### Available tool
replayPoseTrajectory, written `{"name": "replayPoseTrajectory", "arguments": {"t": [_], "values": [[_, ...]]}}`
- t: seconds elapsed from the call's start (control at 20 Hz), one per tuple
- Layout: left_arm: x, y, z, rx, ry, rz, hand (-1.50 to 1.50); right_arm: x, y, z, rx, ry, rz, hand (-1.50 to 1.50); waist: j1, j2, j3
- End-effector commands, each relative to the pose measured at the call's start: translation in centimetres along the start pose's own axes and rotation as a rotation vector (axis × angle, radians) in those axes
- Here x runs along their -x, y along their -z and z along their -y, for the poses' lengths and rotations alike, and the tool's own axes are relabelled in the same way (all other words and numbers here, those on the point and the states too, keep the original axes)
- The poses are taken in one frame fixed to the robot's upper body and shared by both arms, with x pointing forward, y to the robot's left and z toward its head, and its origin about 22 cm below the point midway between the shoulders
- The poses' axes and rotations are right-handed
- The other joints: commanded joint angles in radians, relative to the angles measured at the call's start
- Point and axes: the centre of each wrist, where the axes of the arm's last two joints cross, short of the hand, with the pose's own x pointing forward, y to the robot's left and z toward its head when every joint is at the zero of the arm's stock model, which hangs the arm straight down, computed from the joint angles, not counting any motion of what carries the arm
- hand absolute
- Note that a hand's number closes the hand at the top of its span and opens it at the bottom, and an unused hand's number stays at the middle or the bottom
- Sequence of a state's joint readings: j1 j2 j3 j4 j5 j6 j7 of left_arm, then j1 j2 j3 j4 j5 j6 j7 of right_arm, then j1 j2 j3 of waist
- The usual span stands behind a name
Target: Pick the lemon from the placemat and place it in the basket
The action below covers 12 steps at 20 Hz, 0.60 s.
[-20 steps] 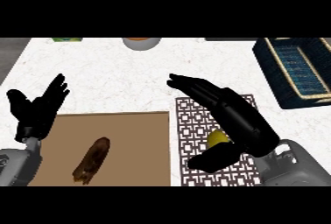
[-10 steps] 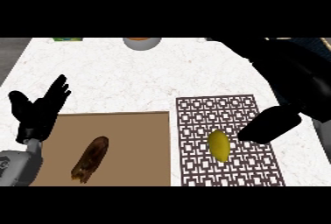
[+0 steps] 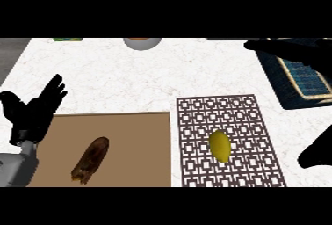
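The lemon lies on the patterned placemat, in its lower half, near the front edge of the worktop. Nothing touches it. It lies lengthwise, with one tip toward the front edge and one toward the back.

The right hand is above the back right corner of the worktop, over the far part of the dark basket. Its fingers are stretched out toward the left and hold nothing. A dark part of the same arm shows at the right edge, beside the placemat, well apart from the lemon.

The left hand rests at the left edge of the worktop, fingers up and relaxed, holding nothing. It is just beside the back left corner of the brown board. On this board lies a dark brown long piece of food, tilted, near the front edge.

At the back edge stands a grey bowl, only partly visible, and a small green thing is left of it.
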State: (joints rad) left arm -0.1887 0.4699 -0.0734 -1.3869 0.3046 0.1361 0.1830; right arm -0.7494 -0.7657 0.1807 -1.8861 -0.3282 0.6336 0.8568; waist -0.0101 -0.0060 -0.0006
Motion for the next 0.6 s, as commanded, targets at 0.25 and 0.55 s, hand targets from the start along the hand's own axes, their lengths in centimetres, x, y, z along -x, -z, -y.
{"name": "replayPoseTrajectory", "arguments": {"t": [0.25, 0.55], "values": [[0.5, 0.6, 0.5, 0.005, 0.0, 0.013, 0.0, 5.5, -5.0, 0.1, 0.077, 0.112, 0.035, -1.5, -0.002, 0.006, 0.002], [-1.3, -0.3, 1.3, 0.009, 0.012, 0.016, 0.0, 5.6, -3.9, -7.9, 0.075, 0.136, 0.053, -1.5, 0.009, 0.005, 0.002]]}}
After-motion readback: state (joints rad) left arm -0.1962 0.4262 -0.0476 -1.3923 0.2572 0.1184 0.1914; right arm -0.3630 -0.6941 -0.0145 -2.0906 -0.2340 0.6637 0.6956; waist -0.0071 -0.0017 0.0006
